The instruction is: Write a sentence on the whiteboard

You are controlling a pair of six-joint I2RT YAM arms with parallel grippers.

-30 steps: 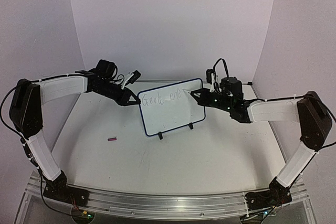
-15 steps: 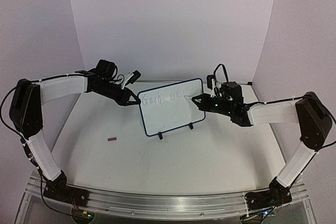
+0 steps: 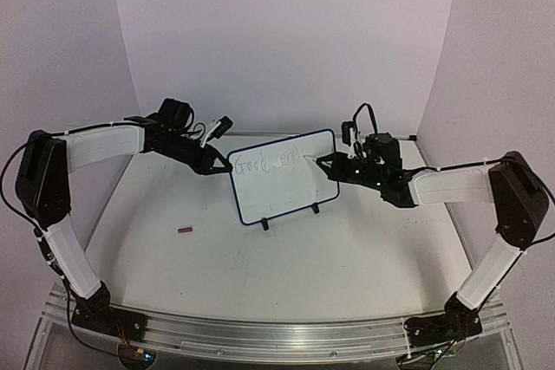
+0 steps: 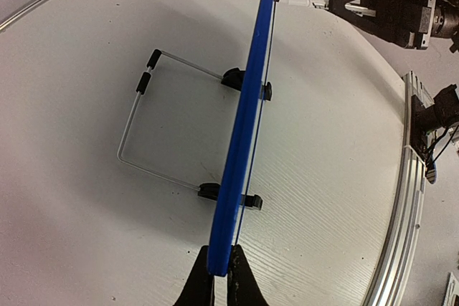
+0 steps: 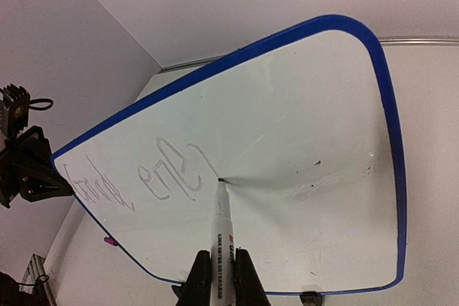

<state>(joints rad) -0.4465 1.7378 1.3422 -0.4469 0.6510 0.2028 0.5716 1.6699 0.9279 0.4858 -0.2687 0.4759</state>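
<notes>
Blue-framed, the whiteboard (image 3: 286, 192) held only part of our sentence (image 3: 269, 162); right gripper (image 5: 219, 257) clamped the marker (image 5: 221, 220), left gripper (image 4: 219, 254) clamped its edge.

Left arm (image 3: 104, 146) and right arm (image 3: 451, 184): white-shelled links, black joint housings, thin black wrist cables (image 3: 355, 112), bases on an aluminium rail (image 3: 277, 335)
</notes>
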